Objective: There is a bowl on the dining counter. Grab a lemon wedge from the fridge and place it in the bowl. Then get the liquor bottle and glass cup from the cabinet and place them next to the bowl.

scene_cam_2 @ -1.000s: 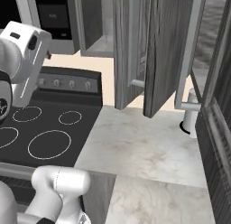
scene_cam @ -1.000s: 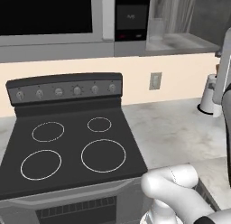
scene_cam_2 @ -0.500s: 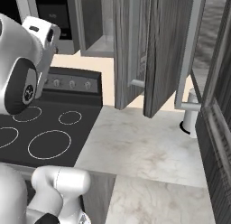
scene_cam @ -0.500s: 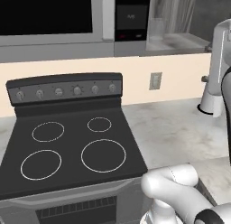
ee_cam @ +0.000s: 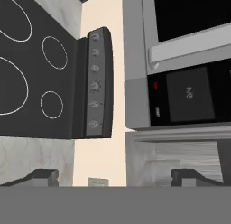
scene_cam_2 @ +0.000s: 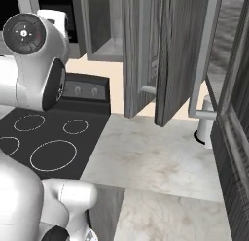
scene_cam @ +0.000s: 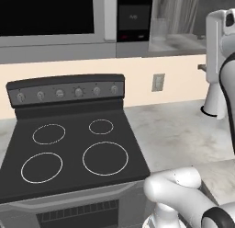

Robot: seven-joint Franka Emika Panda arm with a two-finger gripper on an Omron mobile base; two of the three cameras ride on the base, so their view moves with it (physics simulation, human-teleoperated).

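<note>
Currently gripper [ee_cam: 114,175] spread wide and empty, raised beside the open cabinet [scene_cam_2: 146,50] right of the stove [scene_cam: 73,149]; glass cup [scene_cam: 159,28] on its shelf; risk: swinging in, wrist may clip the cabinet door.

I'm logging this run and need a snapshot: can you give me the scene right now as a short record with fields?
place: kitchen counter beside a black stove
stove: four ring burners, row of knobs on the back panel
above stove: microwave with a dark control panel
cabinet: wood-grain doors standing open to the right of the stove
wall: outlet on the cream backsplash
counter item: white cylindrical holder near the open doors
claw: open, holding nothing, facing the stove's knobs and microwave
</note>
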